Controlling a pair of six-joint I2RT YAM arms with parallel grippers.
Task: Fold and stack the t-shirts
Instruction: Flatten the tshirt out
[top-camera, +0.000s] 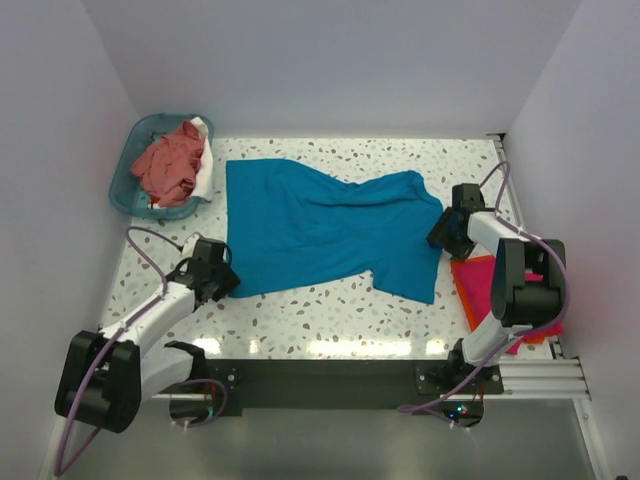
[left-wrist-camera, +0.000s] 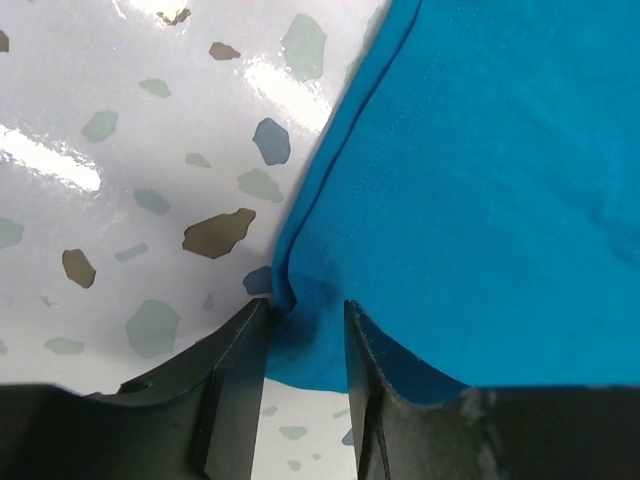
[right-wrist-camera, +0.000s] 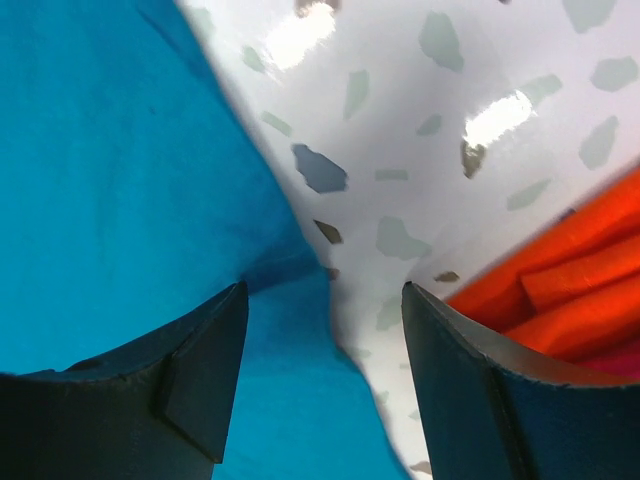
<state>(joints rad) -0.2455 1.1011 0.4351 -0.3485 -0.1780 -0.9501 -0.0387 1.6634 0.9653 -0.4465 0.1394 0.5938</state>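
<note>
A large teal-blue t-shirt (top-camera: 320, 225) lies spread flat across the middle of the table. My left gripper (top-camera: 225, 280) is at its near left corner. In the left wrist view the left gripper (left-wrist-camera: 305, 308) stands narrowly open, with the teal hem (left-wrist-camera: 300, 260) bunched against the left finger. My right gripper (top-camera: 438, 236) is at the shirt's right edge. It is wide open (right-wrist-camera: 324, 290) and straddles the teal edge (right-wrist-camera: 290, 330), touching nothing. A folded stack of magenta-pink and orange t-shirts (top-camera: 478, 290) lies at the right; the orange folds (right-wrist-camera: 560, 280) show beside the right finger.
A translucent teal basket (top-camera: 135, 165) at the back left holds a crumpled salmon-pink shirt (top-camera: 170, 165) and a white one (top-camera: 203, 170). White walls close in the speckled table (top-camera: 320, 315) on three sides. The right arm's elbow hangs over the folded stack.
</note>
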